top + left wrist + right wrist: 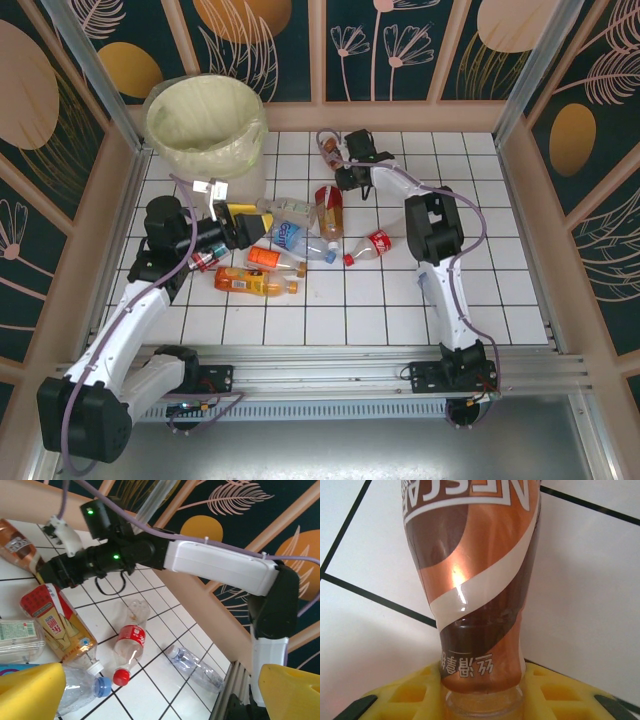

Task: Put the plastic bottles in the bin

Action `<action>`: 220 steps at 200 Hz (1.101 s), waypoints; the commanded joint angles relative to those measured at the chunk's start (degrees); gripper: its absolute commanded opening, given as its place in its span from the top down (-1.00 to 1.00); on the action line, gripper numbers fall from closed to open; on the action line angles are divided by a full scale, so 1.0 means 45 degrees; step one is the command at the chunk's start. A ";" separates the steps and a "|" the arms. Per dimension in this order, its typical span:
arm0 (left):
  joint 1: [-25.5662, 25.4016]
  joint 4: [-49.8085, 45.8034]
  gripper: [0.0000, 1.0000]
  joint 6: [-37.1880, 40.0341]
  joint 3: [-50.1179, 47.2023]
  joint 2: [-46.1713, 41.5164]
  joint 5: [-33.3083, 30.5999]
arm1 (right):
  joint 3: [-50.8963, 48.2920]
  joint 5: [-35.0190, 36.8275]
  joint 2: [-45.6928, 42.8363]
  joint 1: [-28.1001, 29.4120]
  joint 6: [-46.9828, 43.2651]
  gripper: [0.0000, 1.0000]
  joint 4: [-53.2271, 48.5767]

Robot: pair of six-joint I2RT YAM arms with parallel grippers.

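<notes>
A brown-and-copper plastic bottle (475, 580) lies on the white tiles at the back of the floor (329, 150). My right gripper (482, 702) is shut on its neck, with a yellow finger (405, 695) on either side. In the top view that gripper (340, 160) is far right of the bin (205, 120), a white bucket with a pale yellow liner at the back left. My left gripper (238, 228) hangs open and holds nothing, just left of a heap of several bottles. Its yellow fingertips (30, 692) frame a red-labelled bottle (130, 642) and a clear one (197, 667).
The heap holds an orange bottle (250, 283), a blue-labelled clear one (300, 240), a tea bottle (329, 212) and a red-capped one (370, 246). Wooden walls and metal posts ring the tiled floor. The right arm (215, 567) stretches across the left wrist view.
</notes>
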 commanded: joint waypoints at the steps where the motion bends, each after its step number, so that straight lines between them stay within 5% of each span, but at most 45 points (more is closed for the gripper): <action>1: -0.0084 -0.0210 -0.97 0.0155 0.0479 0.0193 -0.0563 | -0.0671 0.0224 -0.1499 -0.0381 0.0941 0.34 0.0678; 69: -0.0161 0.0069 -0.97 -0.0914 0.0743 0.0528 -0.1676 | -0.4868 -0.1779 -0.5173 -0.0832 0.2188 0.34 0.2622; 158: -0.1264 0.4502 -0.94 -0.3688 0.0592 0.2202 -0.2229 | -1.0325 -0.8607 -1.1581 -0.0488 0.4036 0.30 0.5214; 220: -0.2443 0.6354 -0.88 -0.4240 0.2094 0.4526 -0.2723 | -1.2475 -1.0004 -1.3747 0.0912 0.5160 0.28 0.6360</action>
